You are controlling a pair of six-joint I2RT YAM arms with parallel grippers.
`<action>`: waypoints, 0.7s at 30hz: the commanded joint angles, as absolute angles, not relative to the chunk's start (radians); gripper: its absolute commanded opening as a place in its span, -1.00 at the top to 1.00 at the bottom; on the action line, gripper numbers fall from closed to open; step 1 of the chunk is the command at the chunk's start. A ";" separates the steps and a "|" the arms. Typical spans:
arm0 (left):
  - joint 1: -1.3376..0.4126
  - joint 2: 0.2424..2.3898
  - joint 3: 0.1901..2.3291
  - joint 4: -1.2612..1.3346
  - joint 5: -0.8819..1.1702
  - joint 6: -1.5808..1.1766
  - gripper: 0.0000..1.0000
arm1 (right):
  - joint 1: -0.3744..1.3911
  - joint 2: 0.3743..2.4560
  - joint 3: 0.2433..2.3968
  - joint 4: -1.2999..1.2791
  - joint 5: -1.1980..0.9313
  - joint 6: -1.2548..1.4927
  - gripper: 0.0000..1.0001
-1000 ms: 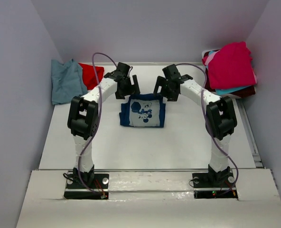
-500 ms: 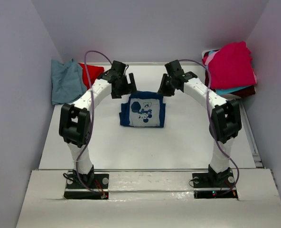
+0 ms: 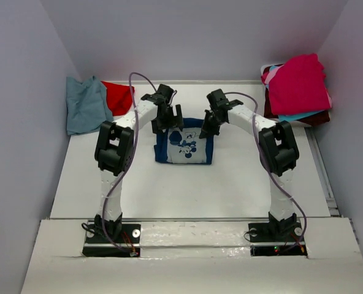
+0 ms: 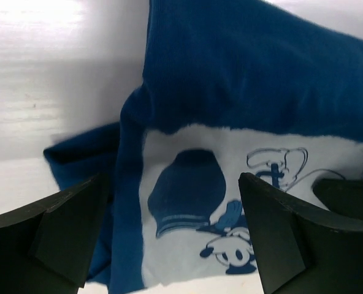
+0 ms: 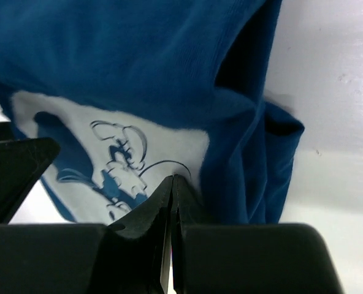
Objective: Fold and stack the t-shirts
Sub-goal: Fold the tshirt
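One navy tee (image 3: 184, 147) lies folded to a rough square at the middle of the overhead frame, mouse print (image 4: 230, 202) up. Cloth that soft, light and limp will sag and slip out of its fold if lifted by one corner. I'd judge the two far corners, taken together, the place to hold it. Over the far left corner the left gripper (image 4: 172, 184) has its fingers spread wide, straddling the print's left part. At the far right corner the right gripper (image 5: 172, 182) has its fingers pressed together, tips down on the cloth by the print's edge. Whether a fold is caught between them I cannot tell. Only the overhead view shows the blue-grey tee (image 3: 85, 105) and red tee (image 3: 118, 96) at upper left and the pile (image 3: 298, 86) at upper right. Only the wrist views show the fingertips and the bunched side folds.
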State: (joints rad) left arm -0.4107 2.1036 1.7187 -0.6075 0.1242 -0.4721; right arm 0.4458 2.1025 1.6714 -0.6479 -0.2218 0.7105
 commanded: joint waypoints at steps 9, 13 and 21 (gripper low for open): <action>-0.413 2.278 2.009 -0.732 0.063 -0.445 -0.98 | 0.416 2.217 1.841 -0.696 -0.216 0.684 0.86; -0.379 2.310 2.040 -0.756 0.040 -0.457 -0.98 | 0.403 2.223 1.841 -0.695 -0.213 0.680 0.86; -0.347 2.379 2.101 -0.805 -0.023 -0.472 -0.98 | 0.364 2.264 1.899 -0.706 -0.209 0.669 0.86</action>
State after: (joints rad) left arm -0.3634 2.3657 2.0441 -0.7506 0.0433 -0.4622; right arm 0.3809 2.2395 1.8164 -0.6880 -0.2207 0.6941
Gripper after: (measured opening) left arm 0.986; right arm 0.070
